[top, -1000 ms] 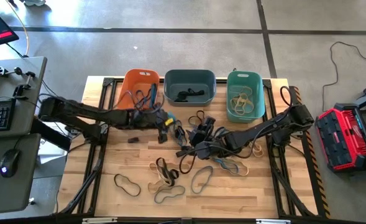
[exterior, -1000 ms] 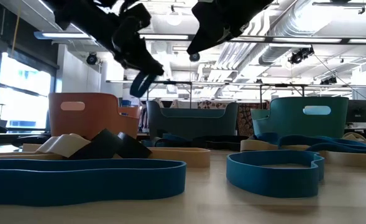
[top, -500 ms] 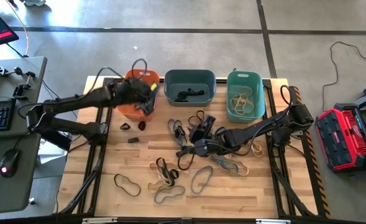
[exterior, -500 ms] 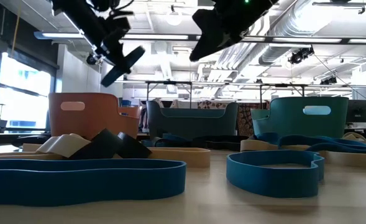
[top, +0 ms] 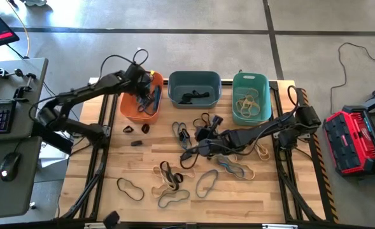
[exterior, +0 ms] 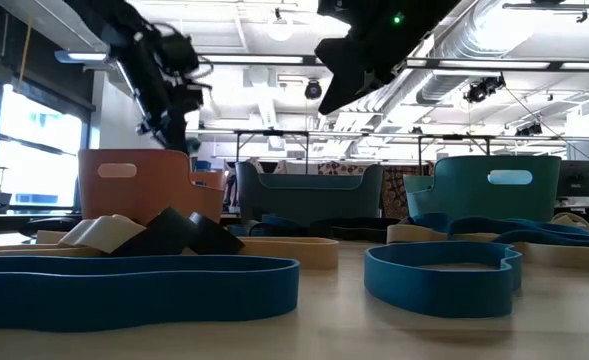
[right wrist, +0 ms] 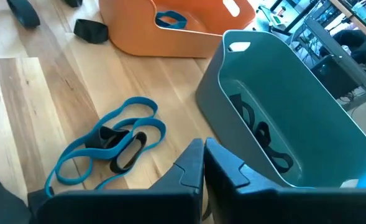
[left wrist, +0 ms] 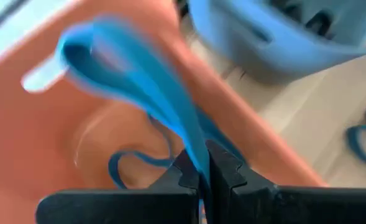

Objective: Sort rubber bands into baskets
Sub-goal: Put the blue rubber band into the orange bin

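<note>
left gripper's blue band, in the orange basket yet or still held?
Held: left gripper pinches the blue band above the orange basket.

Smooth plastic orange basket [right wrist: 170, 34], pale planked wood table [top: 238, 197], matt rubber bands [right wrist: 108, 146]

rubber bands [top: 203, 154] scattered, three baskets [top: 194, 88] lined up

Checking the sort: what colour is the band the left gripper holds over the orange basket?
Blue band, clearest in the left wrist view.
</note>
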Controlling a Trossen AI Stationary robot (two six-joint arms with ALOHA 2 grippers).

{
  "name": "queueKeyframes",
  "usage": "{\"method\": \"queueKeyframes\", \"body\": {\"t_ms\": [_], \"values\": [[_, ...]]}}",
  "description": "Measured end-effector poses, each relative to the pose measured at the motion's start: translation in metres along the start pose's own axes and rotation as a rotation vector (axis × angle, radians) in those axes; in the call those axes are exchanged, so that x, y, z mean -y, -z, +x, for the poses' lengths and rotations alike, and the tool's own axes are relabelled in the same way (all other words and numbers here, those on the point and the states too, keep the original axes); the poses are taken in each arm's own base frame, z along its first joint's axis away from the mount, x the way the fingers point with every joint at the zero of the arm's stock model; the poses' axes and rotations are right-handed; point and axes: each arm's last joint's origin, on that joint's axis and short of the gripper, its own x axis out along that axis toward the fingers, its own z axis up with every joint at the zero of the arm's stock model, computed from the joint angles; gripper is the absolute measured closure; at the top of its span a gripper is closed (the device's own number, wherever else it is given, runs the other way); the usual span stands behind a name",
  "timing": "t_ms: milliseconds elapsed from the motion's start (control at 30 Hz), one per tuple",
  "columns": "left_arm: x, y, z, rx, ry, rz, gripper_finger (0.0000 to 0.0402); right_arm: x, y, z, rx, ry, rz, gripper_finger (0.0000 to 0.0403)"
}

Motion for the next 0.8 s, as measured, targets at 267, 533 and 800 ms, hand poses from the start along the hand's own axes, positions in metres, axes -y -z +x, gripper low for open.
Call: {"method": "queueKeyframes", "body": {"t_ms": [267,533,800], "values": [[-0.006,0.006,0.034,-0.139,-0.008,0.024,0.0401,-0.002,0.001,-0.001,-0.008,-0.043,0.011,0.0402],[-0.006,0.01,0.047,-0.197,-0.004,0.051,0.0401,-0.005,0.001,-0.004,-0.005,-0.057,0.022,0.0403],[-0.006,0.014,0.062,-0.249,0.002,0.062,0.0401,-0.005,0.0,-0.004,0.001,-0.058,0.027,0.0403]]}}
